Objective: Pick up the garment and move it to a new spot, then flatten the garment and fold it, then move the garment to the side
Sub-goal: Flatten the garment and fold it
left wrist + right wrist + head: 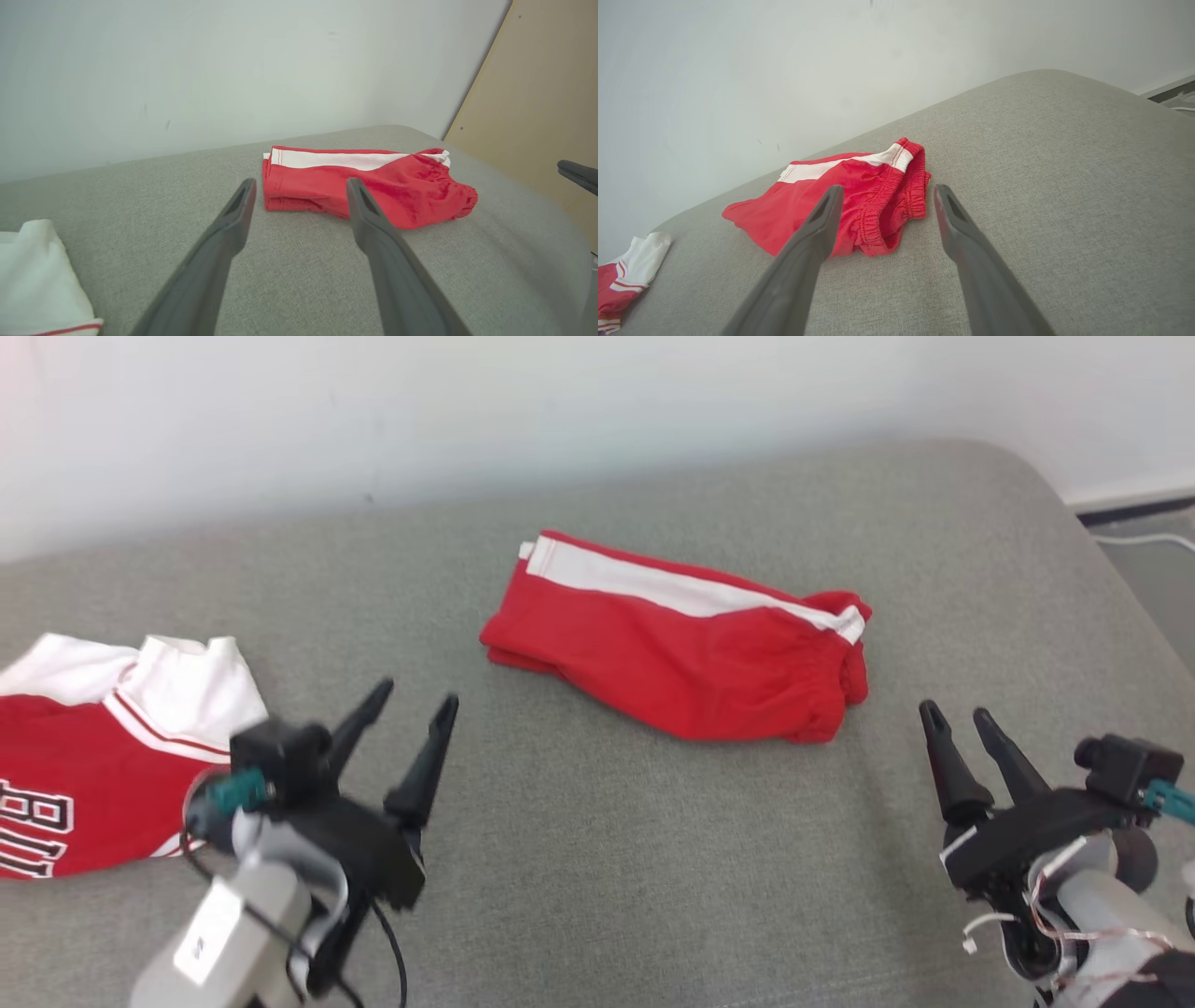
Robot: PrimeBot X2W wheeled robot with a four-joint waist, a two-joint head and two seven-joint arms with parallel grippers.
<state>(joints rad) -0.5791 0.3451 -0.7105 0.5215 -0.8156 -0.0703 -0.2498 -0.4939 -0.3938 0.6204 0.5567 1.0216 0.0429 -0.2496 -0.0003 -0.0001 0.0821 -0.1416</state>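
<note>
The garment (686,649) is a pair of red shorts with a white side stripe, lying folded on the grey cushion near its middle. Its elastic waistband faces right. My left gripper (415,695) hovers open to the lower left of it, empty. My right gripper (957,711) stands open to the lower right, a short way from the waistband, also empty. In the left wrist view the garment (364,184) lies just beyond the fingertips. In the right wrist view the garment's waistband (882,200) lies just ahead of the fingertips, towards the left one.
A red and white jersey (103,747) with black lettering lies at the cushion's left edge, beside my left arm. The grey cushion (597,877) ends at a white wall behind. Its right edge drops to a floor with a white cable (1144,539).
</note>
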